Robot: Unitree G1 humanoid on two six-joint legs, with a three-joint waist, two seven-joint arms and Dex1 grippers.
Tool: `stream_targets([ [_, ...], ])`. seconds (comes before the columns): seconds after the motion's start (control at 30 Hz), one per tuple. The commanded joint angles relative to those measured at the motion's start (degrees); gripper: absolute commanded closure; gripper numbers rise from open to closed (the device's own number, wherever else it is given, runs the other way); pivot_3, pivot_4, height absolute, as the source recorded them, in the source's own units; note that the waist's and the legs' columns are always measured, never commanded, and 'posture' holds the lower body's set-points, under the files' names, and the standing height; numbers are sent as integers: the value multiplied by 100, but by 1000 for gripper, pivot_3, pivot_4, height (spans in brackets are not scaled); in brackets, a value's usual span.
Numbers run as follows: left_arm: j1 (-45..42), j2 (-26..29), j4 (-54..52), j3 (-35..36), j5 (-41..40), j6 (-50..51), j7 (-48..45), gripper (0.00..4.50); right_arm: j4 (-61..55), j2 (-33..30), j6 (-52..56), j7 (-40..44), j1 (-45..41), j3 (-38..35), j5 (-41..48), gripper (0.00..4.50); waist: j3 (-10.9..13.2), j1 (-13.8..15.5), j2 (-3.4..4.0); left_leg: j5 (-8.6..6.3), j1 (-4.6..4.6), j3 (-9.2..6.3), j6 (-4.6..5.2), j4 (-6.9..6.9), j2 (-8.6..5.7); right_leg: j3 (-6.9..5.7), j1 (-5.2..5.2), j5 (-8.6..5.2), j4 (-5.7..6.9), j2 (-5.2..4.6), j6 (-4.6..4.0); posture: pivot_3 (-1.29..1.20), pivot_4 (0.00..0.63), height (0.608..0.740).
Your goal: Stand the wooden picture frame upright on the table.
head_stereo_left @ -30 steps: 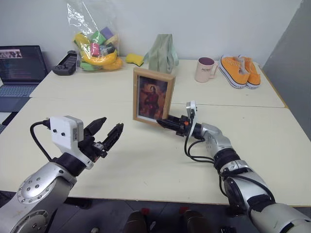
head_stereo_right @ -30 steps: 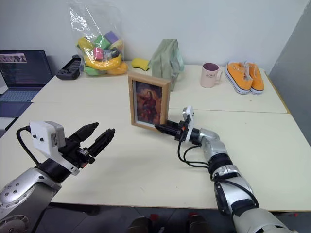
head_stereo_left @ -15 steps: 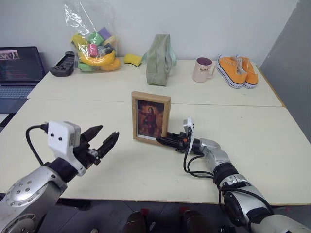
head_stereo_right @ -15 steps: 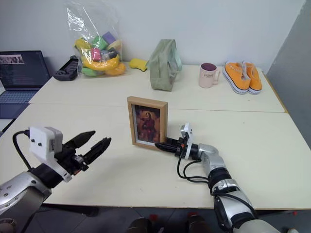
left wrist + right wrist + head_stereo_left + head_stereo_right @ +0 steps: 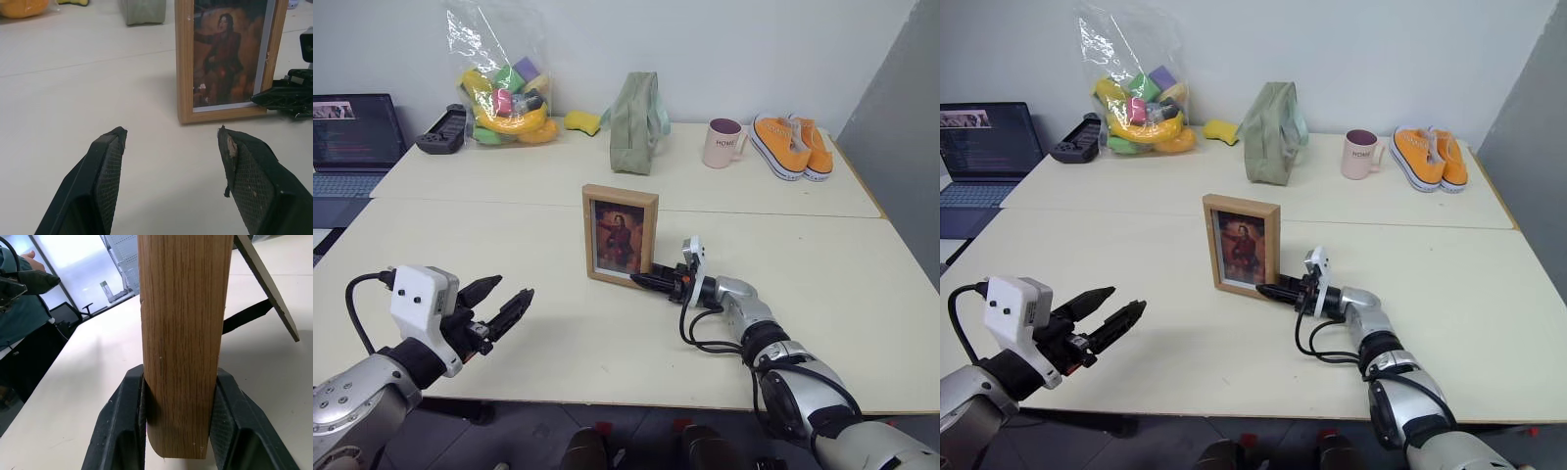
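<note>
The small rectangular picture frame with a light wood border [image 5: 621, 236] is judged to be light and stiff, but its front pane (probably glass) may be fragile, and the smooth wood could slip if it is pinched weakly. The best hold is thought to be the side border near the lower corner, and this is where it is clamped now between the two black fingers [image 5: 122, 431] of the right gripper [image 5: 655, 281]. The frame is seen upright near the middle of the pale cream counter [image 5: 558, 333], with a dark portrait in front and a fold-out stand spread behind. The left gripper [image 5: 501, 306] is kept well apart from the frame, its fingers spread and empty.
</note>
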Motion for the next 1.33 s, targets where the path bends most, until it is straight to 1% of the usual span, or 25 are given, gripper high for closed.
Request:
stream_targets([
  [0.03, -77, -14, -110, 65, 59, -74, 4, 1320, 98, -124, 152, 64, -8, -129, -27, 3172, 0, 0, 0, 0, 0, 0, 0, -1, 0, 0, 0, 0, 0, 0, 0, 0, 150, 740],
  [0.1, -120, -17, -101, 38, 59, -63, 14, 1306, 114, -148, 136, -10, -15, -117, -89, 2520, 1, 1, 1, 0, 0, 0, 0, -3, 0, 0, 0, 0, -1, 0, 0, 0, 150, 740],
  [0.27, -213, -30, -116, -51, 47, -23, 30, 1306, 89, -182, 54, -113, -15, -95, -165, 1504, 2, -6, 4, 0, 0, 1, 0, -16, 0, 1, -2, 0, -12, -1, 0, 0, 150, 740],
  [0.3, -232, -30, -116, -65, 32, -6, 36, 1306, 83, -187, 34, -140, -12, -82, -190, 1358, 2, -6, 4, 0, 0, 2, 0, -21, 0, 1, -5, 0, -14, -1, 0, 0, 150, 740],
  [0.33, -253, -30, -118, -81, 22, 13, 48, 1306, 74, -192, 19, -160, -7, -73, -209, 1028, 2, -7, 4, 0, 0, 2, -1, -24, 1, 0, -5, 0, -16, -1, 0, 0, 150, 740],
  [0.37, -291, -32, -112, -108, -5, 41, 65, 1306, 65, -204, 2, -185, 1, -52, -240, 863, 2, -7, 4, 0, 0, 2, -1, -26, 1, 0, -5, 0, -17, -1, -1, 0, 150, 740],
  [0.53, -601, 24, -82, -264, -227, 226, 128, 1306, -411, -492, -143, -221, 207, 216, -582, 863, 2, 12, 4, 0, 1, 1, -1, -27, -1, -1, -1, 0, -20, -2, 0, 0, 150, 740],
  [0.67, -919, 44, 26, -327, -455, 326, 101, 1306, -1598, -1000, 149, -146, 709, 383, -676, 863, 6, 73, 9, 0, -3, 0, -1, -29, -2, -2, 1, 0, -30, -4, 0, 0, 150, 740],
  [0.8, -1103, 129, 119, -466, -461, 384, -44, 1306, -3837, -1798, 1130, -90, 1604, 350, -368, 863, 11, 135, 19, 0, -10, 0, -1, -36, -2, -1, -4, 1, -41, -5, 1, 0, 150, 740],
  [0.93, -1269, 151, 331, -526, -490, 350, -239, 1306, -6124, -2847, 1994, -414, 2492, 68, -271, 863, 23, 133, 39, 1, -19, 2, -1, -51, -1, 0, -15, 1, -50, -5, 1, 0, 150, 740],
  [1.03, -1380, 131, 442, -622, -504, 353, -343, 1306, -7418, -3389, 2718, -662, 2988, -267, 65, 863, 24, 98, 40, 1, -16, 3, -1, -57, 1, 1, -15, 1, -57, -2, 1, 0, 150, 740],
  [1.2, -1526, 126, 533, -749, -509, 363, -461, 1306, -8597, -3806, 3500, -1156, 3233, -638, 433, 863, 23, 69, 39, 1, -17, 4, -1, -57, 2, 5, -11, 0, -69, -1, 2, 0, 150, 740],
  [1.33, -1779, 192, 679, -768, -606, 398, -548, 1306, -8818, -3815, 3587, -1452, 3247, -705, 539, 863, 23, 89, 37, 1, -18, 4, 0, -55, 0, 4, -10, 1, -72, -2, 3, 0, 150, 740],
])
